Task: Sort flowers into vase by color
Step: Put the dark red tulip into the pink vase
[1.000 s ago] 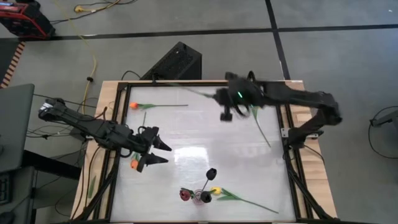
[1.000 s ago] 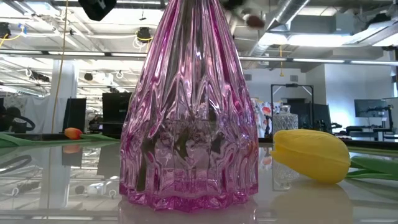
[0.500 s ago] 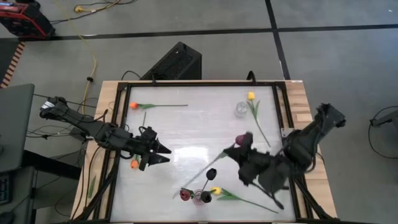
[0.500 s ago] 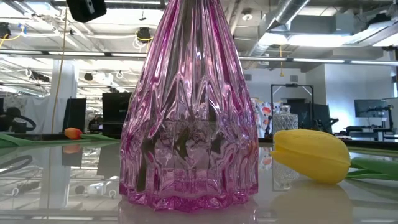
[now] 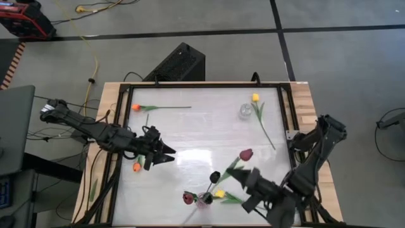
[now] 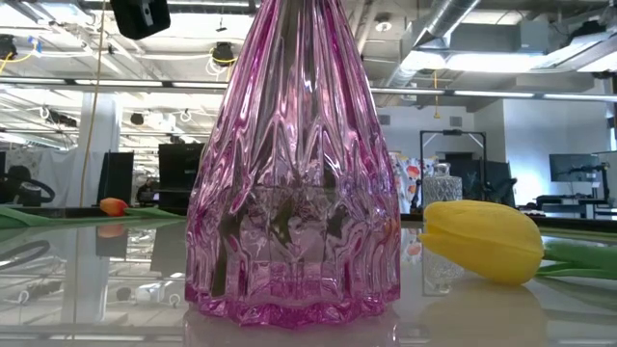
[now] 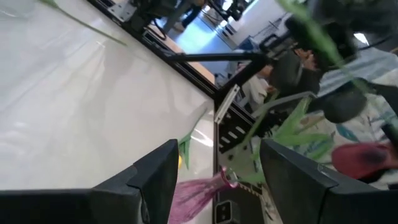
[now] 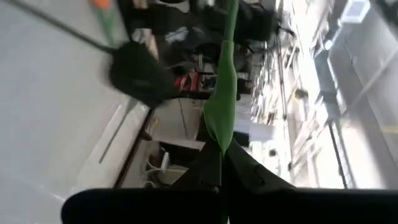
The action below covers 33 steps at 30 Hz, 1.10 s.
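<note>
Holding a dark red tulip (image 5: pixel 245 154) by its green stem, my right gripper (image 5: pixel 253 183) hangs over the near right part of the table (image 5: pixel 202 130); in my right wrist view the fingers are pinched tight on the stem (image 8: pixel 222 93), with the near-black tulip head (image 8: pixel 134 73) showing beyond it. The dark red head sits up and to the left of the gripper, above the table surface, just beside the near-black tulip (image 5: pixel 214 177) that stands in the pink vase (image 5: pixel 204 201) at the near edge. A second dark red tulip (image 5: pixel 187 198) leans out of the same vase. A yellow tulip (image 5: pixel 219 194) lies on the table just right of the vase, its stem running under my right arm. My left gripper (image 5: pixel 166 155) hovers at the left side of the table with its fingers spread and nothing between them, close to an orange tulip (image 5: pixel 136 167) lying at the table's left edge. Another orange tulip (image 5: pixel 135 107) lies near the far left corner, and another yellow tulip (image 5: pixel 255 97) lies near the far right, beside a small clear glass vase (image 5: pixel 245 111).
</note>
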### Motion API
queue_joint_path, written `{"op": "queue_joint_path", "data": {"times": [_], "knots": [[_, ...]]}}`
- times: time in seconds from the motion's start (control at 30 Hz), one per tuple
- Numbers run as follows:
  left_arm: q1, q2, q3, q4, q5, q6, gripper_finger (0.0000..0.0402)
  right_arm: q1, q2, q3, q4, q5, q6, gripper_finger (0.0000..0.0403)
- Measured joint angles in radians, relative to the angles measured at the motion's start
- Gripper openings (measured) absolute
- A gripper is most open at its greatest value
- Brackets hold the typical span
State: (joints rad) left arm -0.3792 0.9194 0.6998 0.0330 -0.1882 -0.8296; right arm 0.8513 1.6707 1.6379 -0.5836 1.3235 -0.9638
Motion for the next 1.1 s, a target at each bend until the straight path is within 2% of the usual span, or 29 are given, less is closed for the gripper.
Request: {"op": "queue_joint_path", "data": {"times": [0.17,0.33,0.57,0.63,0.83,1.1], "knots": [[0.004,0.0,0.0,0.009,-0.002,0.001,0.0214,-0.086,-0.068,0.001,0.141,-0.089,-0.022,0.0022],[0.035,-0.009,0.0,0.048,0.024,0.002,0.0214,-0.224,-0.108,0.001,0.098,-0.197,-0.109,0.0022],[0.202,-0.094,0.0,-0.124,0.058,0.002,0.0214,-0.416,-0.112,0.001,0.003,-0.495,-0.161,0.0022],[0.273,-0.12,0.0,-0.144,0.109,0.0,0.0214,-0.447,-0.102,0.001,0.009,-0.55,-0.195,0.0022],[0.427,-0.1,0.0,-0.14,0.34,-0.039,0.0214,-0.547,-0.04,0.001,0.029,-0.622,-0.297,0.0022],[0.481,-0.017,0.0,-0.064,0.464,-0.018,0.0214,-0.649,0.105,0.0,0.087,-0.621,-0.422,0.0022]]}}
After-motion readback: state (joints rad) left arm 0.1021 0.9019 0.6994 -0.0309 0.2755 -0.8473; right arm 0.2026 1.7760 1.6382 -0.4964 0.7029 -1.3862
